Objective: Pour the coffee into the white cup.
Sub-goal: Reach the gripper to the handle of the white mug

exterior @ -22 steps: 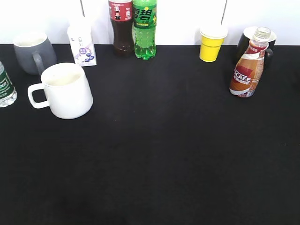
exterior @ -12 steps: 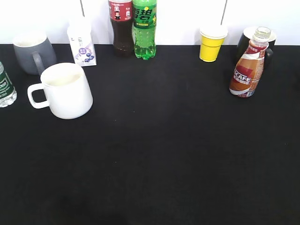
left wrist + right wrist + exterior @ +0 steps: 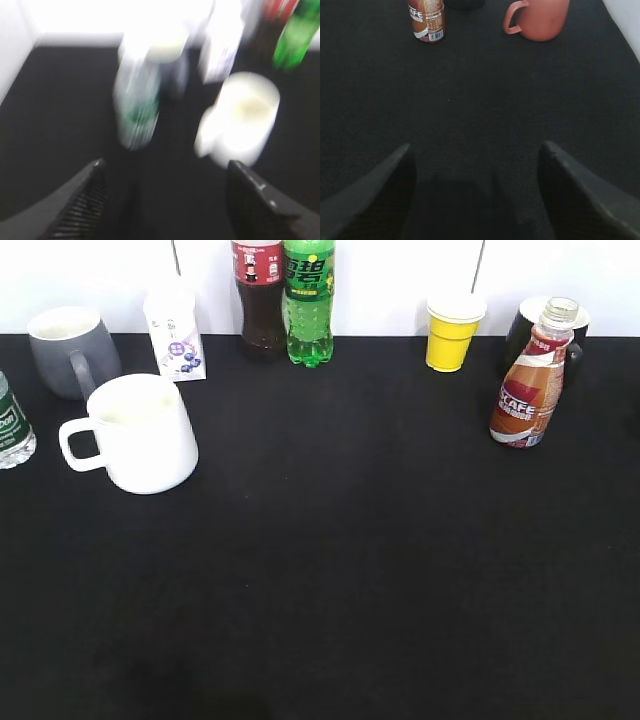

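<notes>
The coffee bottle (image 3: 527, 386) stands upright and uncapped at the right rear of the black table, brown with a "CAFE" label. It also shows at the top of the right wrist view (image 3: 426, 21). The white cup (image 3: 137, 433) stands at the left, handle pointing left, and appears blurred in the left wrist view (image 3: 245, 117). My left gripper (image 3: 165, 167) is open and empty, well short of the cup. My right gripper (image 3: 476, 152) is open and empty, far from the bottle. Neither gripper shows in the exterior view.
A grey mug (image 3: 70, 350), a milk carton (image 3: 174, 335), a cola bottle (image 3: 259, 298), a green soda bottle (image 3: 308, 302), a yellow paper cup (image 3: 453, 332) and a black mug (image 3: 527, 330) line the back. A water bottle (image 3: 12, 425) stands at the left edge. A pink mug (image 3: 539, 18) stands right of the coffee.
Nothing has moved in the exterior view.
</notes>
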